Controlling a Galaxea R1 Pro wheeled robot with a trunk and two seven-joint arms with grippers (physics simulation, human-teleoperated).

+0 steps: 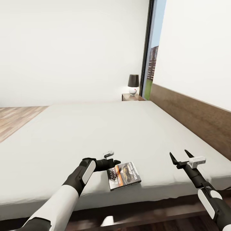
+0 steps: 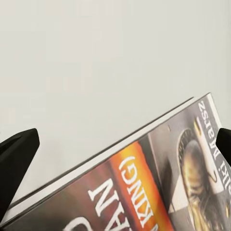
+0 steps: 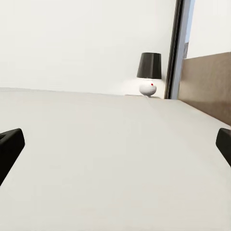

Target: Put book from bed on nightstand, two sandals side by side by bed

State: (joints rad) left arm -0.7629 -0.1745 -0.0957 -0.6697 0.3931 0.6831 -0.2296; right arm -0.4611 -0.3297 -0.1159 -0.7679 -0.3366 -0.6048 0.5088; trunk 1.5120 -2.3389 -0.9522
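The book (image 1: 124,175) lies flat near the front edge of the bed (image 1: 96,128), its dark cover with orange band facing up. My left gripper (image 1: 116,162) is open and hovers just over the book's far left corner. In the left wrist view its black fingertips (image 2: 17,159) stand wide apart with the book (image 2: 144,187) between and beneath them. My right gripper (image 1: 181,156) hangs open above the mattress to the right of the book, holding nothing. The nightstand (image 1: 131,97) stands at the bed's far corner. The sandals are out of view.
A black-shaded lamp (image 1: 133,84) with a white base sits on the nightstand, also seen as the lamp (image 3: 148,72) in the right wrist view. The wooden headboard (image 1: 192,112) runs along the right. A tall window (image 1: 151,64) is behind the nightstand. Wood floor (image 1: 16,118) lies left.
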